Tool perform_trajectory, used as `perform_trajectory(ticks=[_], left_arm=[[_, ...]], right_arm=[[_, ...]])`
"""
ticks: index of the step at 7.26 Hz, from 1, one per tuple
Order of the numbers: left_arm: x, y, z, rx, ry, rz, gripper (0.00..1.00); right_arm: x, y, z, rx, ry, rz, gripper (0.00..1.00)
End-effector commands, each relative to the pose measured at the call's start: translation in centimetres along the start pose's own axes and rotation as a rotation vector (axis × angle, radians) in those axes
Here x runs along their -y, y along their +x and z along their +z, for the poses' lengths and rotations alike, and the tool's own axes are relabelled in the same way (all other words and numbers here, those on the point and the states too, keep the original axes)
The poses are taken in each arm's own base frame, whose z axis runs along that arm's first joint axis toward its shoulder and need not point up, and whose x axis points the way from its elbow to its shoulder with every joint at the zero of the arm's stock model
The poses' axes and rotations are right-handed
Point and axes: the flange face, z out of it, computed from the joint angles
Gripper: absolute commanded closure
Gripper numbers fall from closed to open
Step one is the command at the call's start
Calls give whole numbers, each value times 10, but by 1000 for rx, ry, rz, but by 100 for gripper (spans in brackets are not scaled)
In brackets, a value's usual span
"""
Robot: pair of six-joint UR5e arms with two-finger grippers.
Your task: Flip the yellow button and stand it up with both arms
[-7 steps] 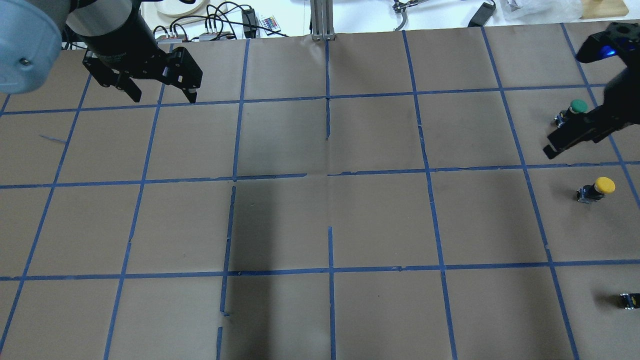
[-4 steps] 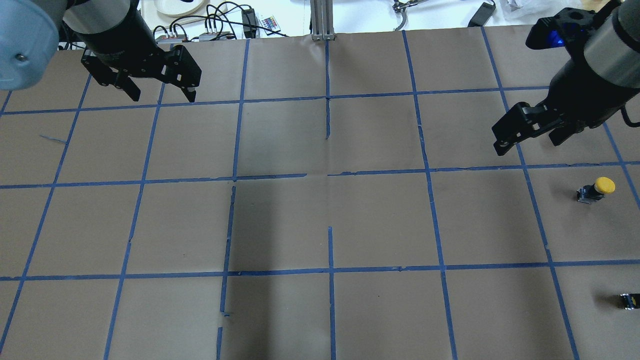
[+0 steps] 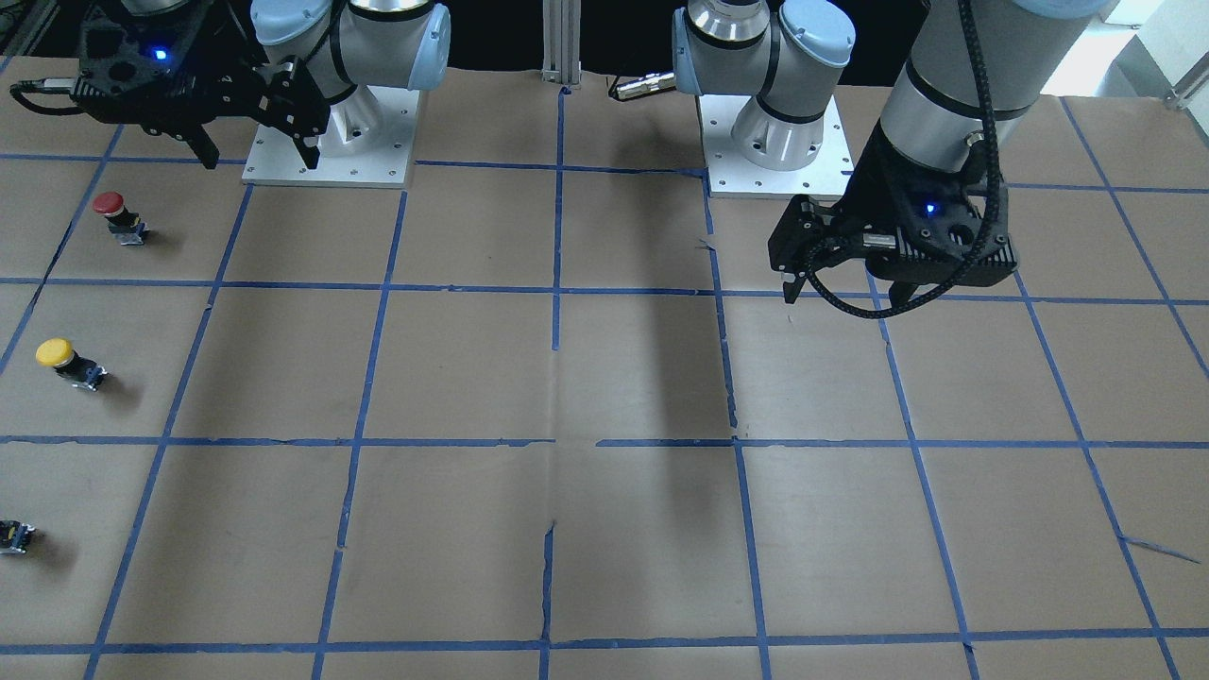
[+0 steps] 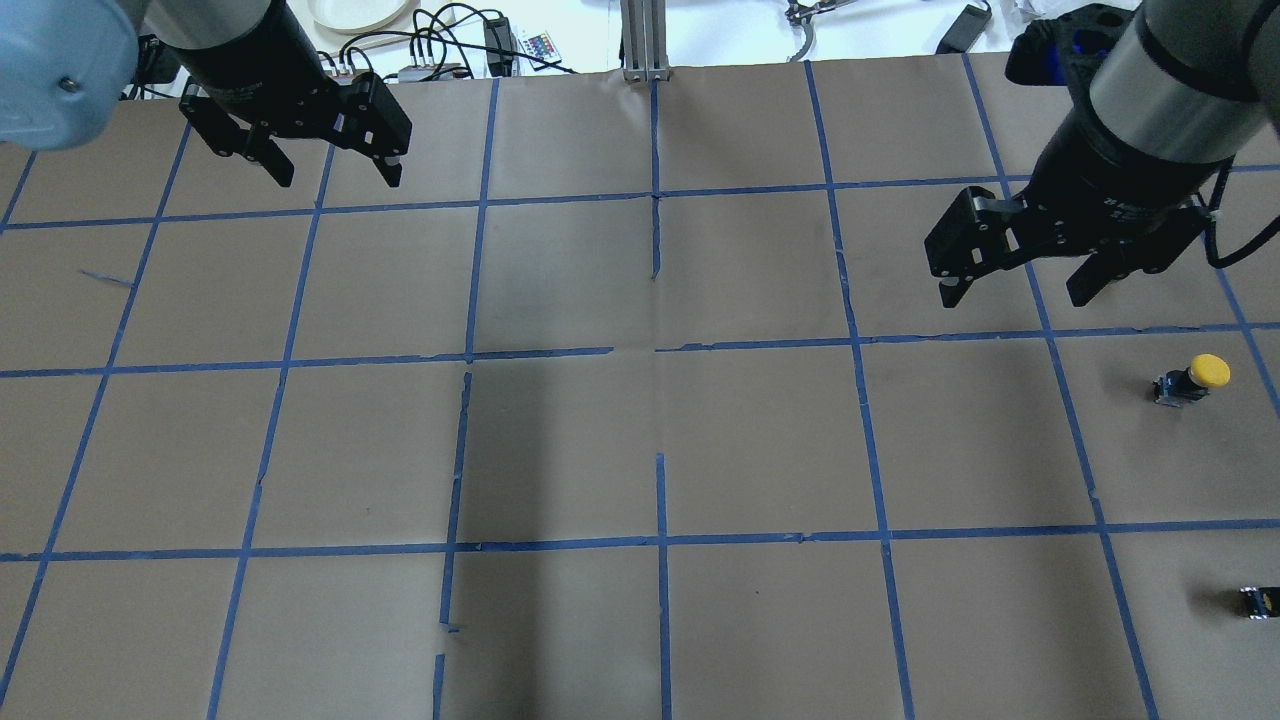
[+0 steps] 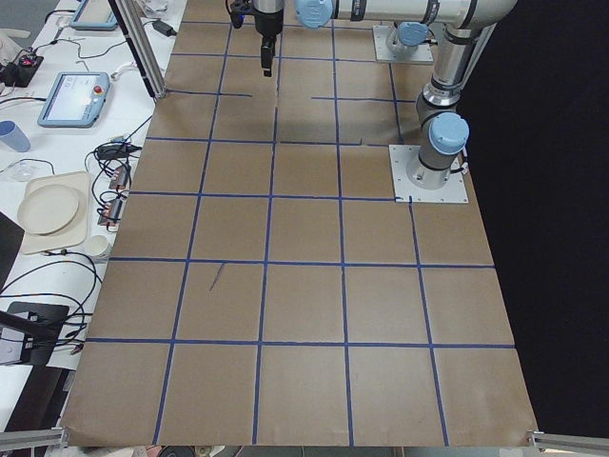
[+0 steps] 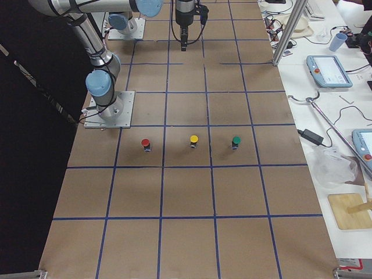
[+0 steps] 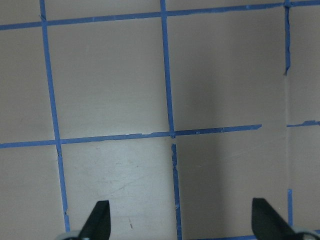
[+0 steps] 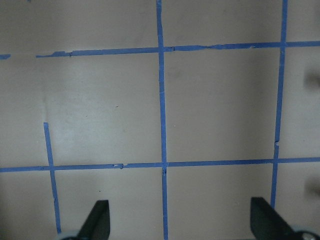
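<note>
While both arms hover off it, the surface [image 4: 560, 440] reads as brown paper taped into a blue grid, with two white base plates [image 3: 331, 142] on the robot's side and an aluminium post [image 4: 645, 40] at the far edge. White benches run along that far edge, carrying cables, teach pendants [image 6: 328, 71] and a power brick. Containers sit on the benches only: cream plate [image 5: 49, 211], blue cup [image 5: 8, 136], clear plastic bag [image 6: 331, 168]; I can't tell the contents of any of them. yellow button [image 4: 1192, 378] sits on the surface at the robot's right end, middle of a row between red button [image 6: 146, 143] and green button [image 6: 236, 142], apart from both, and looks cap-up in the right-end view. right end effector [image 4: 1014, 298] is spread wide, grips nothing, and is near the yellow button but clear of it, one grid cell over. left end effector [image 4: 337, 180] is also spread wide, grips nothing, and is at the far-left corner, well apart from the buttons.
</note>
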Motion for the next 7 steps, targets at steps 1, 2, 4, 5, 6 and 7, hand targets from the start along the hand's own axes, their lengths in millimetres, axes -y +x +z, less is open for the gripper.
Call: perform_trajectory(ticks=[1, 2, 4, 5, 6, 7], left_arm=[[0, 0, -1, -3, -2, -40, 0], [0, 0, 3, -2, -10, -54, 0], [0, -1, 0, 2, -4, -41, 0], [0, -3, 0, 11, -6, -42, 0], [-1, -3, 3, 10, -13, -42, 0], [-2, -2, 2, 10, -10, -41, 0]], right_arm=[[-4, -11, -1, -30, 2, 38, 0], [-3, -16, -1, -21, 8, 29, 0], [0, -16, -6, -17, 34, 29, 0], [1, -16, -6, -15, 40, 29, 0], [2, -16, -6, -15, 44, 27, 0], [2, -16, -6, -15, 44, 27, 0]])
